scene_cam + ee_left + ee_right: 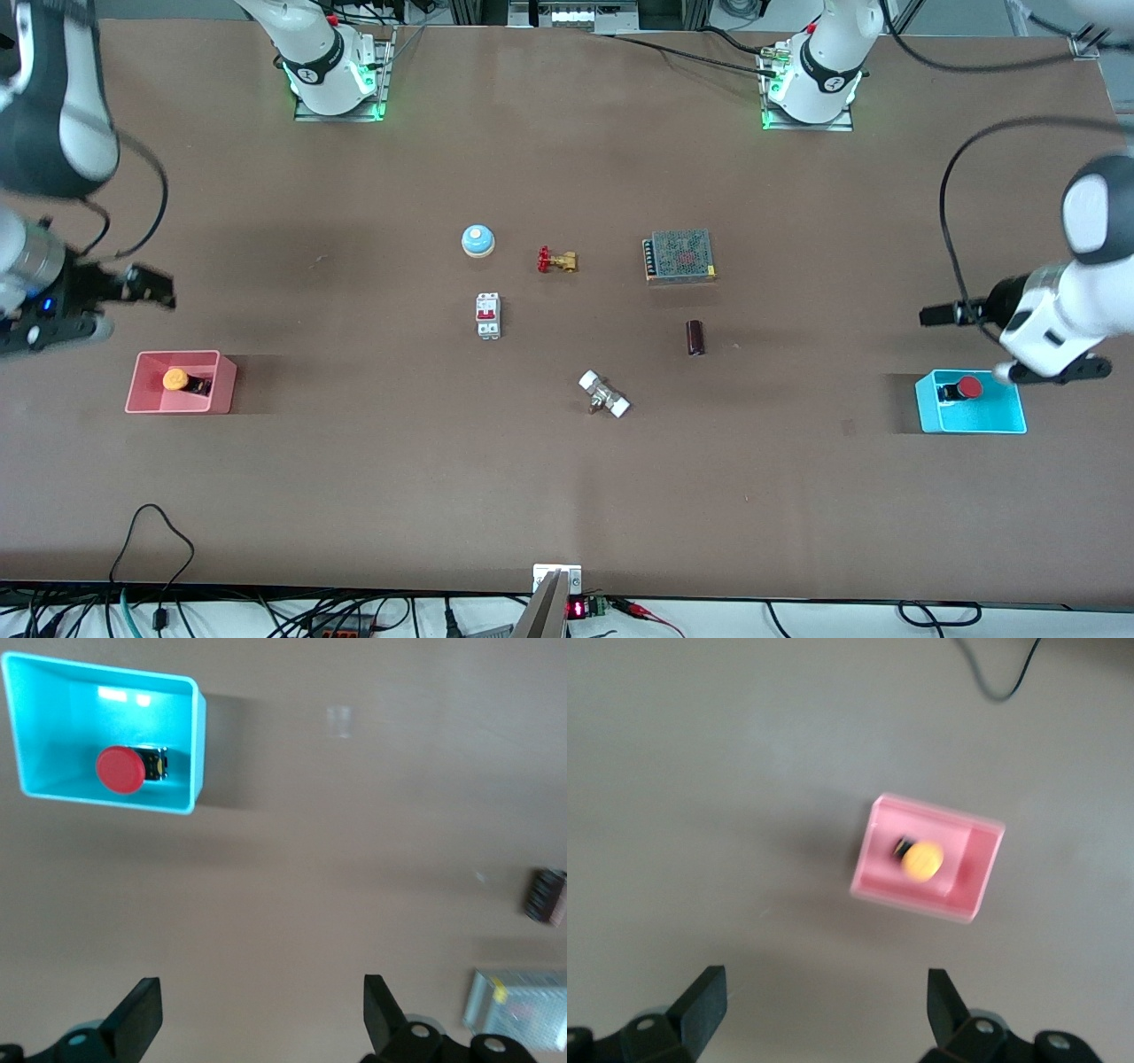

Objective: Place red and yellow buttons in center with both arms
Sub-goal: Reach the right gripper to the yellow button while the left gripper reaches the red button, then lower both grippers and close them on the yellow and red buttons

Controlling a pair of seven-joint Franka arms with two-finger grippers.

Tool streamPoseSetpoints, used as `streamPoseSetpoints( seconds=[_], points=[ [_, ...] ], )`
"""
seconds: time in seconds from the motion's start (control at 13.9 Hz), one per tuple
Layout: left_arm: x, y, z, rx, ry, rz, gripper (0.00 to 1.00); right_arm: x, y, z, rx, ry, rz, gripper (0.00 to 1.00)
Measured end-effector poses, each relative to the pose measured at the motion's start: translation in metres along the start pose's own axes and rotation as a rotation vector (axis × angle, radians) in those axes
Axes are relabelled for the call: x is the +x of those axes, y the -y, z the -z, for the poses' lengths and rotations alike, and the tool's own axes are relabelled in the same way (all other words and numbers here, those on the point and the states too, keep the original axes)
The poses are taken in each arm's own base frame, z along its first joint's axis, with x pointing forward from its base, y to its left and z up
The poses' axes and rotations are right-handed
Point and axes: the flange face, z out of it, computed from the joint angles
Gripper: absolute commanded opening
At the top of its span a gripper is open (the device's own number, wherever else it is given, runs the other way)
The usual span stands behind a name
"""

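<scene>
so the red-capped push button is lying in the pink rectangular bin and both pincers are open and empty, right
Not quite. The red-capped push button lies in the cyan rectangular bin, as the left wrist view shows; the pink rectangular bin holds the yellow-capped push button. The rest stands: the left pincer and right pincer are both open and empty.

Red button (pixel 970 386) sits in the cyan bin (pixel 1010 424), yellow-orange button (pixel 174 379) in the pink bin (pixel 221 394), all on a matte brown desk (pixel 354 496).
</scene>
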Motion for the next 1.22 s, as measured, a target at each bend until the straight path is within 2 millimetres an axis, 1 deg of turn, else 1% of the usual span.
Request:
streamPoseSetpoints(
  seconds=[0.07, 0.14, 0.22, 0.29, 0.36, 0.5, 0.65, 0.72, 0.79, 1.01, 1.22],
  points=[
    [0.014, 0.011, -0.024, -0.005, 0.003, 0.017, 1.0, 0.004, -0.018, -0.026, -0.009, -0.02, 0.009, 1.0],
    [0.028, 0.023, -0.046, -0.01, -0.001, 0.035, 1.0, 0.007, -0.029, -0.048, -0.015, -0.034, 0.009, 1.0],
    [0.041, 0.035, -0.065, -0.014, -0.019, 0.052, 1.0, 0.01, -0.035, -0.067, -0.018, -0.041, 0.007, 1.0],
    [0.053, 0.047, -0.08, -0.017, -0.049, 0.063, 1.0, 0.013, -0.037, -0.083, -0.018, -0.044, 0.006, 1.0],
    [0.063, 0.058, -0.088, -0.019, -0.082, 0.062, 1.0, 0.016, -0.038, -0.096, -0.019, -0.047, 0.007, 1.0],
    [0.075, 0.08, -0.096, -0.017, -0.148, 0.032, 1.0, 0.021, -0.038, -0.116, -0.023, -0.059, 0.009, 1.0],
    [0.079, 0.103, -0.101, -0.013, -0.18, 0.0, 1.0, 0.022, -0.04, -0.133, -0.025, -0.065, 0.007, 1.0],
    [0.079, 0.111, -0.103, -0.012, -0.184, -0.017, 1.0, 0.022, -0.043, -0.14, -0.025, -0.066, 0.003, 1.0],
    [0.079, 0.116, -0.103, -0.01, -0.185, -0.037, 1.0, 0.021, -0.046, -0.147, -0.026, -0.069, -0.002, 1.0],
    [0.08, 0.119, -0.104, -0.003, -0.199, -0.088, 1.0, 0.02, -0.051, -0.163, -0.03, -0.077, -0.009, 1.0],
    [0.081, 0.132, -0.116, 0.002, -0.2, -0.15, 1.0, 0.018, -0.055, -0.174, -0.028, -0.073, -0.016, 1.0]
  ],
)
